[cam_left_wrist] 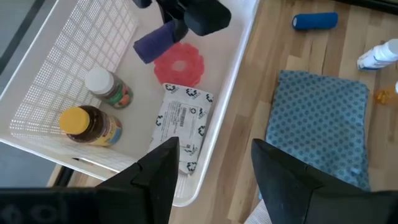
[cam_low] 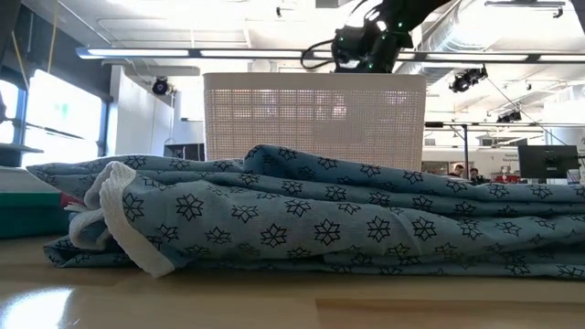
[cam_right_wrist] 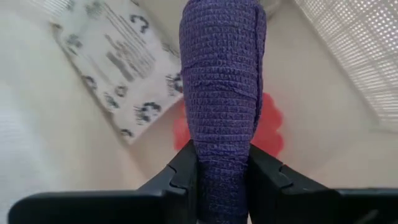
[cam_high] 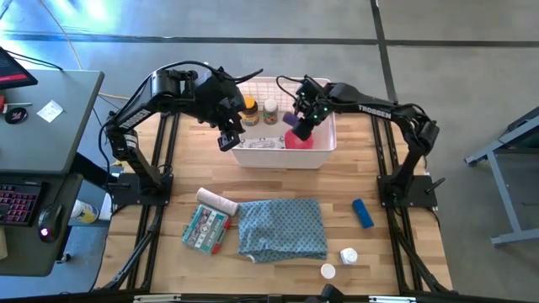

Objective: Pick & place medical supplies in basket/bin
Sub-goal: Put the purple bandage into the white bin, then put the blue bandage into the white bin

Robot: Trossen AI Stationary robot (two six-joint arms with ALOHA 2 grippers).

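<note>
our left gripper (cam_high: 227, 140) hangs over the white basket's (cam_left_wrist: 239, 65) near-left rim, its 2 fingers (cam_left_wrist: 158, 171) spread apart and empty; a printed packet (cam_left_wrist: 182, 126) lies just ahead of them inside. our right gripper (cam_right_wrist: 222, 168) is above the basket, jaws clamped on a purple tube (cam_right_wrist: 222, 87), and under it rests a pink-red disc (cam_left_wrist: 180, 62). a blue tube (cam_high: 362, 213) lies on the table, well clear of both.

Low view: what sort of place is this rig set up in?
Probably an open lab or workshop in an industrial building. Behind the white basket the low view shows exposed ceiling ducts with strip lights, and a monitor on a far workstation. The high view shows bare concrete floor and a desk with a keyboard.
</note>
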